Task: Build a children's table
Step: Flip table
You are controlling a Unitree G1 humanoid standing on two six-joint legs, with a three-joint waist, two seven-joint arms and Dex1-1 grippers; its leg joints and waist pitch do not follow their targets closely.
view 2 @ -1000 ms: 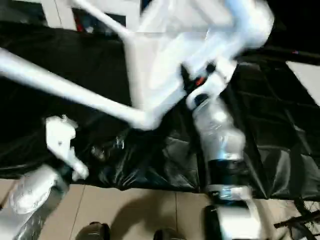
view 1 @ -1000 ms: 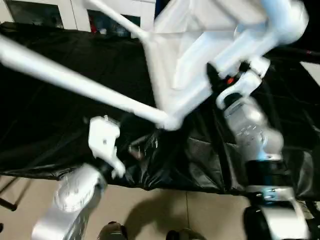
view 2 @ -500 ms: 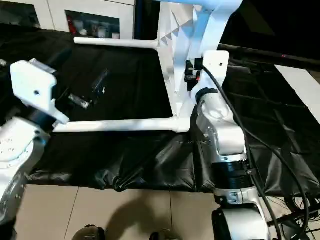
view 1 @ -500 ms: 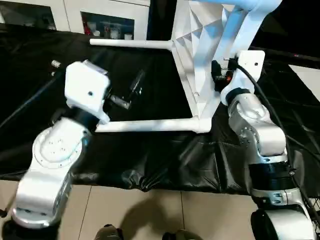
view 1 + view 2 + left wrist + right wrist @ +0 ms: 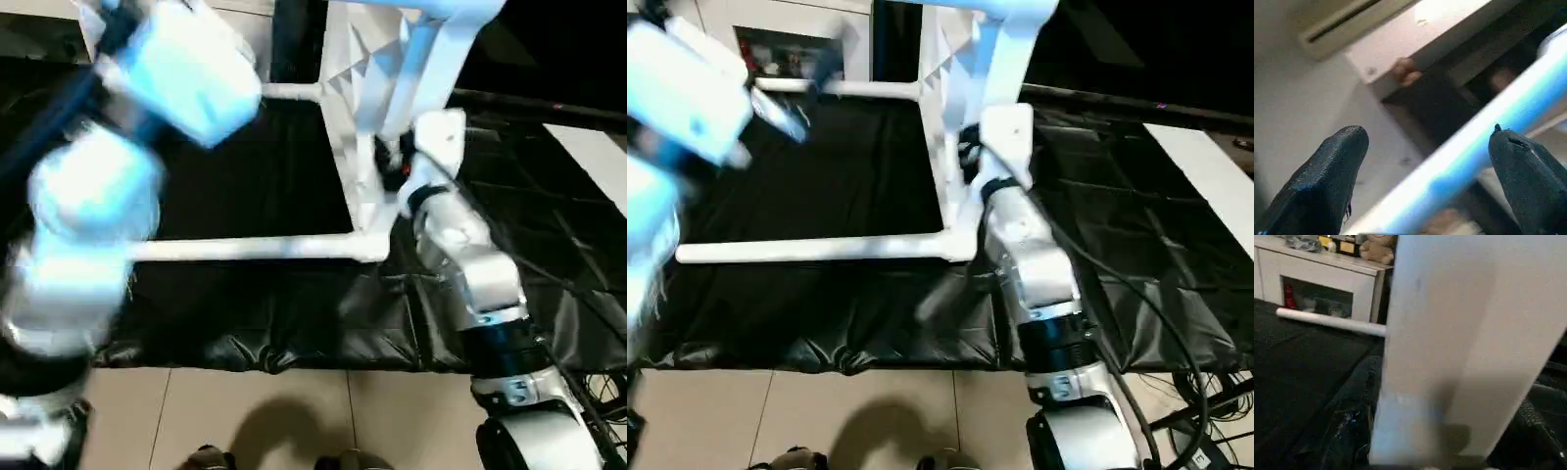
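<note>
Tabletop point(image 5: 955, 117) on edge; R gripper point(image 5: 387, 162) clamps it. L gripper point(image 5: 1425, 161) wide open, raised, holding nothing.

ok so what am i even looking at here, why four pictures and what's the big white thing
It is a humanoid robot putting together a children's table. The two wide pictures come from a pair of cameras on its head, looking down over its silver arms. The other two come from cameras on its wrists, looking along each gripper's black fingers.

The big white thing is the tabletop, tipped up on its edge on a black cloth. Two legs stick out sideways from it, and a third shows at the top.

The right gripper is up against the tabletop's edge; its own camera sees that white plastic very close. The left gripper is wide open with a white tube crossing between its fingers, not squeezed.
</note>
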